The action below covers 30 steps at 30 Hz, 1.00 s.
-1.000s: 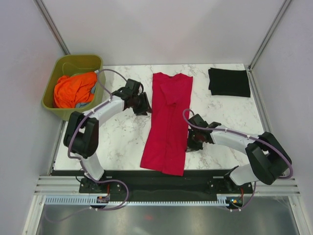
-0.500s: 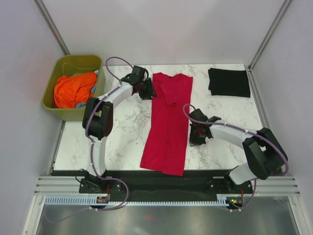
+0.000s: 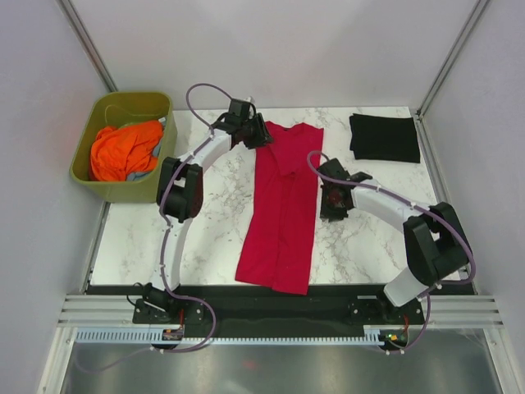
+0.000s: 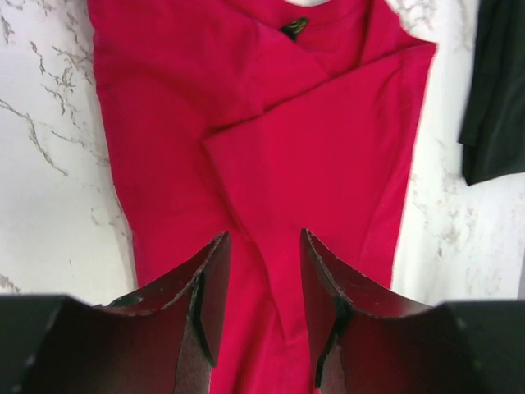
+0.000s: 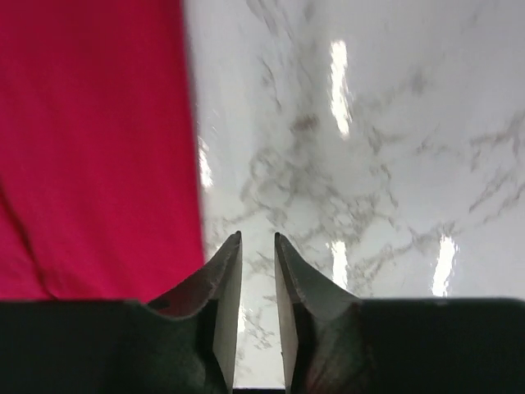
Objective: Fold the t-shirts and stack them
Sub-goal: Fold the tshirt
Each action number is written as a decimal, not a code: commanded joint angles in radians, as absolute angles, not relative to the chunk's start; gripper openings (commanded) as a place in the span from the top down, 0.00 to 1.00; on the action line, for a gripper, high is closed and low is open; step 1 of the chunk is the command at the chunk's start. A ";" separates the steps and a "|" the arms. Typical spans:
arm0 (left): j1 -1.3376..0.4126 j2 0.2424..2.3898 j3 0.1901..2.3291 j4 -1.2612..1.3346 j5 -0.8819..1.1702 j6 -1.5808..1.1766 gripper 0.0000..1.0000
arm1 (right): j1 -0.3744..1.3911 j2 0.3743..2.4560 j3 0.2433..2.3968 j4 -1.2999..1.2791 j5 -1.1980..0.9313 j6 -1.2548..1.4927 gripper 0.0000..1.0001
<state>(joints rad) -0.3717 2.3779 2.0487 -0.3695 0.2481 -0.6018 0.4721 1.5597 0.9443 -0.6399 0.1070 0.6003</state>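
Our left hand [image 4: 262, 246], jaws apart and empty, hovers at the collar end of the crimson cloth t-shirt [image 4: 312, 164], a long folded strip on the marble tabletop [image 3: 205, 230]; our right hand [image 5: 257, 242], slightly parted and empty, hangs beside its right edge. We should pinch both collar corners evenly, fold crosswise, then stack with the folded black cloth t-shirt [image 3: 384, 137].

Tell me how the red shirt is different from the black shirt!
The red shirt is a long strip; the black shirt is a small folded rectangle. The red shirt lies mid-table, the black shirt in the far right corner. Both lie flat on the marble table.
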 commanded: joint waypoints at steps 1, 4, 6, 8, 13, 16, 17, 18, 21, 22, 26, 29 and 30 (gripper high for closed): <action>-0.368 2.421 2.080 -0.302 0.259 -0.607 0.52 | 0.456 1.618 1.106 -0.620 0.153 0.554 0.69; -0.367 2.448 2.086 -0.266 0.281 -0.611 0.51 | 0.433 1.702 1.235 -0.601 0.163 0.543 0.67; -0.368 2.463 2.100 -0.258 0.290 -0.611 0.51 | 0.402 1.773 1.334 -0.597 0.137 0.541 0.67; -0.368 2.480 2.111 -0.255 0.290 -0.611 0.51 | 0.390 1.833 1.399 -0.594 0.126 0.540 0.66; -0.368 2.510 2.120 -0.229 0.328 -0.620 0.52 | 0.362 1.920 1.568 -0.589 0.104 0.546 0.66; -0.368 2.519 2.120 -0.210 0.331 -0.627 0.55 | 0.342 1.982 1.652 -0.560 0.106 0.541 0.65; -0.368 2.522 2.120 -0.204 0.333 -0.630 0.57 | 0.330 2.021 1.678 -0.557 0.107 0.541 0.64; -0.368 2.523 2.121 -0.199 0.336 -0.632 0.58 | 0.325 2.043 1.734 -0.557 0.109 0.543 0.64; -0.368 2.536 2.137 -0.187 0.353 -0.635 0.67 | 0.302 2.111 1.822 -0.548 0.103 0.551 0.63; -0.368 2.536 2.141 -0.181 0.359 -0.634 0.71 | 0.299 2.123 1.838 -0.537 0.103 0.549 0.63; -0.368 2.514 2.151 -0.176 0.376 -0.643 0.96 | 0.279 2.227 1.933 -0.473 0.126 0.534 0.61; -0.370 2.471 2.138 -0.175 0.380 -0.644 0.98 | 0.264 2.302 2.022 -0.451 0.123 0.545 0.60; -0.370 2.459 2.134 -0.173 0.374 -0.641 0.98 | 0.261 2.318 2.060 -0.448 0.121 0.549 0.60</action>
